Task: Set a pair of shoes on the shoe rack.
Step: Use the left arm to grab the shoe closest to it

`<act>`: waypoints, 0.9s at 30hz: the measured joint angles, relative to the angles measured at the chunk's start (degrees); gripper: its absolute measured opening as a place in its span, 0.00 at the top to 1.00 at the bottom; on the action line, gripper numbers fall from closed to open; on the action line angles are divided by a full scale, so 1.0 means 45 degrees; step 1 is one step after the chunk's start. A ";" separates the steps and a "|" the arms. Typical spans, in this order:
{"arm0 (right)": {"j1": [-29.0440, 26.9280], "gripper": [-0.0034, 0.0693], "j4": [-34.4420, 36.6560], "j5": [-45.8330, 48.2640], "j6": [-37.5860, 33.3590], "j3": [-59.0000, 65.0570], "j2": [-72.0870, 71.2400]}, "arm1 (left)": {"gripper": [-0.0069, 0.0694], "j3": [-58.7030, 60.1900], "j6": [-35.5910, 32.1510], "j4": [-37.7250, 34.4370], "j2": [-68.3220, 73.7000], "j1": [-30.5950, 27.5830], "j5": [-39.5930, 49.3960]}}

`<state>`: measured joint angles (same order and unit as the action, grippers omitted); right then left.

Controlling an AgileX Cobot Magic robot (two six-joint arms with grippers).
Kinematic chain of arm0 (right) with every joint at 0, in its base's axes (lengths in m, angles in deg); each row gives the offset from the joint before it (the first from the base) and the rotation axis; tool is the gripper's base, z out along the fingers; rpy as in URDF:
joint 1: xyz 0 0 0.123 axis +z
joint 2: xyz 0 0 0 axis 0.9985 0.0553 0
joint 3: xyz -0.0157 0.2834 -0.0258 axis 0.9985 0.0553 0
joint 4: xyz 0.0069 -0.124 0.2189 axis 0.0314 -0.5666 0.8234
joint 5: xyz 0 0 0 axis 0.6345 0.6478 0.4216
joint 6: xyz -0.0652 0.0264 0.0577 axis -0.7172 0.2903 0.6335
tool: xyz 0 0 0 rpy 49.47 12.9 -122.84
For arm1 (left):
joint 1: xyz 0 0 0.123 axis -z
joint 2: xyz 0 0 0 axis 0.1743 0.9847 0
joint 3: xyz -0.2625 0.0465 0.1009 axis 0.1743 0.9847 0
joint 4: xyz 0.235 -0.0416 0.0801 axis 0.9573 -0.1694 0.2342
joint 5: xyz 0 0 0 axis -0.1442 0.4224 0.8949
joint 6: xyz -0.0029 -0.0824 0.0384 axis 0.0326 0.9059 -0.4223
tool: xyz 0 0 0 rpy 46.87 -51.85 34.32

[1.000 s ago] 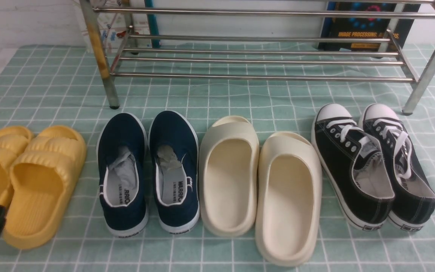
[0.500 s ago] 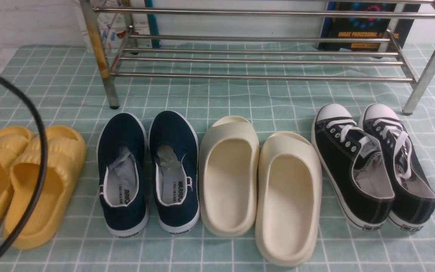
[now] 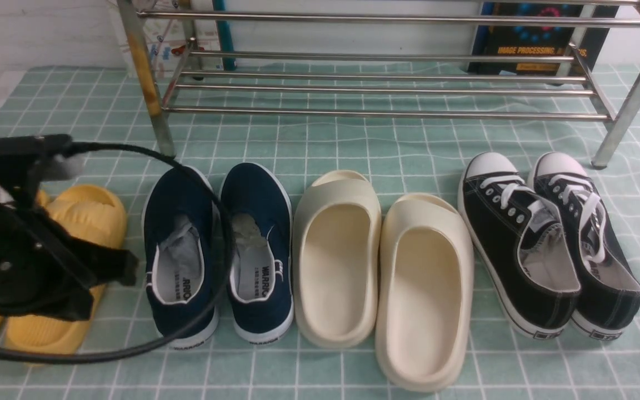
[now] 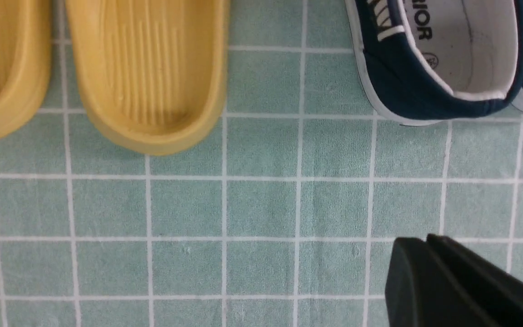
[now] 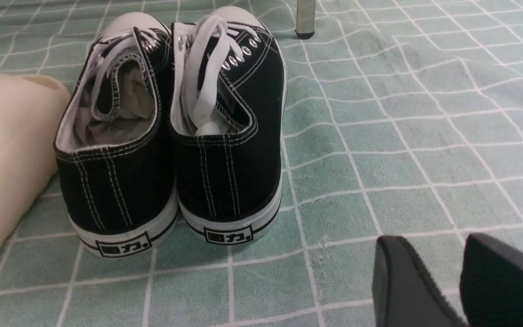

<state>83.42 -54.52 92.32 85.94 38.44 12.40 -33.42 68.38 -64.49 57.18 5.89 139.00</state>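
Observation:
The pair of shoes, navy slip-ons with white soles, stands side by side on the green checked cloth: left shoe point(image 3: 180, 222), right shoe point(image 3: 258, 222). The heel of the left shoe point(image 4: 407, 86) shows in the left wrist view. The silver shoe rack point(image 3: 386, 114) stands behind the row, and its bars hold nothing. My left gripper point(image 4: 413, 243) hovers over bare cloth near that heel, its black fingers pressed together with nothing between them. In the front view the left arm point(image 3: 20, 261) covers the yellow slides. My right gripper point(image 5: 434, 240) is open low in front of the black sneakers.
Yellow slides point(image 3: 89, 214) lie at the far left, cream slides point(image 3: 336, 255) in the middle and black lace-up sneakers point(image 3: 520, 244) on the right. The arm's black cable point(image 3: 209, 194) loops over the left navy shoe. A rack leg point(image 3: 165, 141) stands just behind the navy shoes.
My left arm has swung in from the left edge and now hangs over the yellow slides, its cable trailing across the left navy shoe. The shoes have not moved.

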 joint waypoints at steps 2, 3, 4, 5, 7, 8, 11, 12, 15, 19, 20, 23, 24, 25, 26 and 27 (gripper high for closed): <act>0.0000 0.62 0.0000 0.0000 0.0000 0.0000 0.0000 | 0.73 -0.0406 0.1016 0.0645 0.0693 0.0556 -0.0102; 0.0000 0.62 0.0000 0.0000 0.0000 0.0000 0.0000 | 0.70 -0.0499 0.1193 0.0747 0.0764 0.0593 -0.0114; 0.0000 0.62 0.0000 0.0000 0.0000 0.0000 0.0000 | 0.66 -0.0691 0.1506 0.0914 0.1129 0.0694 -0.0197; 0.0000 0.62 0.0000 0.0000 0.0000 0.0000 0.0000 | 0.54 -0.1119 0.2016 0.1108 0.1724 0.0777 -0.0377; 0.0000 0.62 0.0000 0.0000 0.0000 0.0000 0.0000 | 0.44 -0.1475 0.2480 0.1244 0.2485 0.0803 -0.0536; 0.0000 0.62 0.0000 0.0000 0.0000 0.0000 0.0000 | 0.38 -0.1632 0.2606 0.1297 0.2878 0.0803 -0.0616; 0.0000 0.62 0.0000 0.0000 0.0000 0.0000 0.0000 | 0.30 -0.1819 0.2863 0.1310 0.3658 0.0803 -0.0861; 0.0000 0.62 0.0000 0.0000 0.0000 0.0000 0.0000 | 0.26 -0.1864 0.3141 0.1335 0.4345 0.0803 -0.1182; 0.0000 0.62 0.0000 0.0000 0.0000 0.0000 0.0000 | 0.23 -0.1878 0.3819 0.1501 0.5340 0.0803 -0.1791; 0.0000 0.62 0.0000 0.0000 0.0003 0.0000 0.0000 | 0.25 -0.1878 0.4608 0.1746 0.6391 0.0803 -0.2499; 0.0000 0.62 0.0000 0.0000 0.0003 0.0000 0.0000 | 0.27 -0.1878 0.4694 0.1756 0.6552 0.0803 -0.2631; 0.0000 0.62 0.0000 0.0000 0.0014 0.0000 0.0000 | 0.36 -0.1883 0.4758 0.1761 0.6770 0.0803 -0.2776; 0.0000 0.62 0.0000 0.0000 0.0014 0.0000 0.0000 | 0.40 -0.1883 0.4758 0.1761 0.6784 0.0803 -0.2811; 0.0000 0.62 0.0000 0.0000 0.0014 0.0000 0.0000 | 0.45 -0.1883 0.4758 0.1801 0.6784 0.0803 -0.2815; 0.0000 0.62 0.0000 0.0000 0.0014 0.0000 0.0000 | 0.51 -0.1893 0.4758 0.1856 0.6784 0.0803 -0.2815; 0.0000 0.62 0.0000 0.0000 0.0014 0.0000 0.0000 | 0.57 -0.1893 0.4784 0.1906 0.6784 0.0803 -0.2803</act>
<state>83.42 -54.52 92.32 86.00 38.44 12.40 -41.94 89.91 -55.91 87.70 9.51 126.38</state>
